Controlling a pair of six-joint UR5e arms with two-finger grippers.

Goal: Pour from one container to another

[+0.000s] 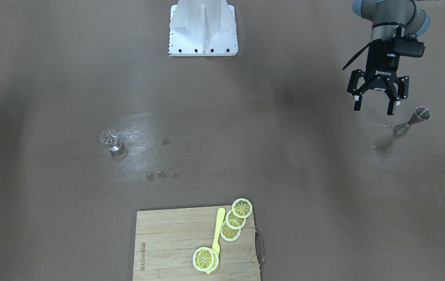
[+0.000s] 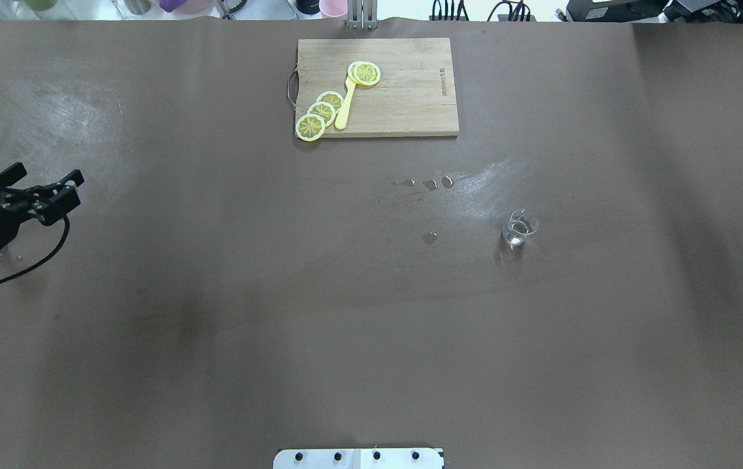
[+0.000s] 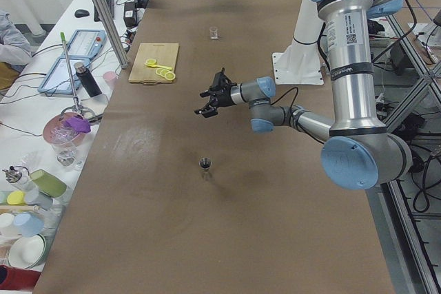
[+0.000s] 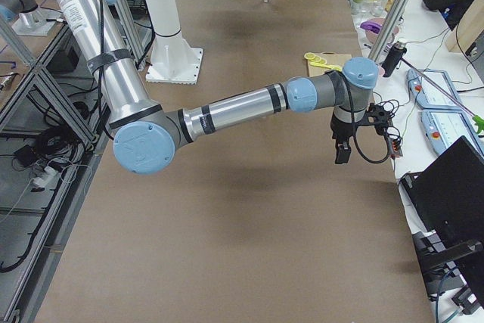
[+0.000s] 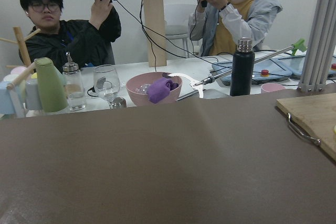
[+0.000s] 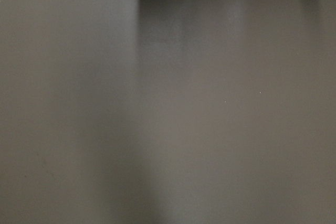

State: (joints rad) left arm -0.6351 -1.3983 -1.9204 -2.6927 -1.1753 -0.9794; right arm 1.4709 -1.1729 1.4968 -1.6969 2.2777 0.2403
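A metal jigger (image 1: 412, 121) stands upright on the brown table, on my left side; it also shows small in the exterior left view (image 3: 204, 164). A small clear glass (image 1: 111, 140) stands on my right side (image 2: 519, 229). My left gripper (image 1: 374, 109) hangs open and empty above the table, just beside the jigger and not touching it; from overhead it (image 2: 45, 174) sits at the left edge. My right gripper (image 4: 340, 158) shows only in the exterior right view, pointing down over the table's far side, and it is open.
A wooden cutting board (image 2: 404, 98) with lemon slices (image 2: 319, 114) and a yellow utensil (image 2: 345, 107) lies at the far edge. Small wet spots (image 1: 156, 175) mark the table near the glass. Beyond the edge are people, a pink bowl (image 5: 152, 88), a black bottle (image 5: 241, 66) and cups.
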